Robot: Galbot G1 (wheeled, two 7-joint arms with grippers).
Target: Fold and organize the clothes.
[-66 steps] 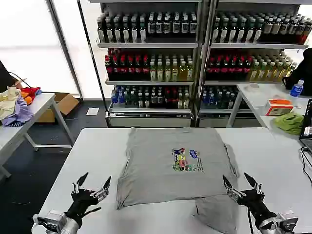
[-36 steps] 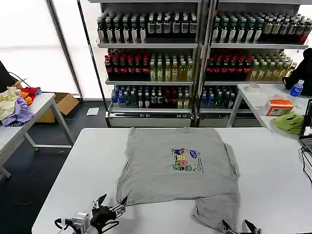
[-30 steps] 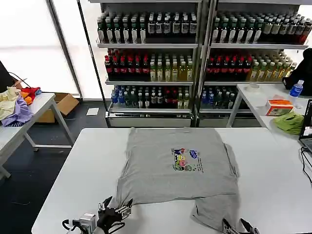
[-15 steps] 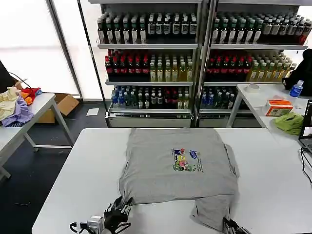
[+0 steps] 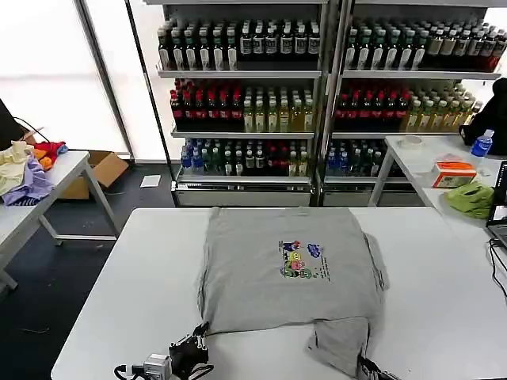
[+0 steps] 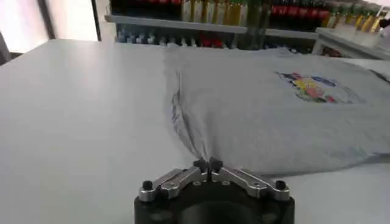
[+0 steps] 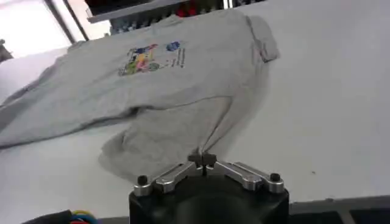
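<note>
While the left gripper pinches the near hem and the right one a loose flap beyond it, the tee (image 5: 289,269) lies flat on the table (image 5: 119,285), print side up, its collar end toward the far edge and its hem toward the near edge. It sits roughly midway between the left and right edges. A small multicoloured print (image 5: 301,260) shows on the chest.

The left gripper (image 6: 208,164) is at the tee's near left corner, its fingertips brought together on the cloth; the grey fabric puckers into a ridge running away from the pinch. The right gripper (image 7: 202,159) is at the near right part of the tee, its fingertips likewise closed on the edge of a loose flap that sags toward the near edge of the table.

Judging by the wrinkles, this is thin, soft cotton: light, limp, and with no stiffness to hold a shape. It should drape and slide easily over the smooth tabletop, so a lifted corner will drag the rest along unless both corners rise evenly. A shallow pinch on 1 layer may slip out, and an uneven pull would skew the fold. The 2 near corners look like sensible holds for carrying the hem toward the collar. The bunched flap on the right may fold crooked unless it is smoothed.
</note>
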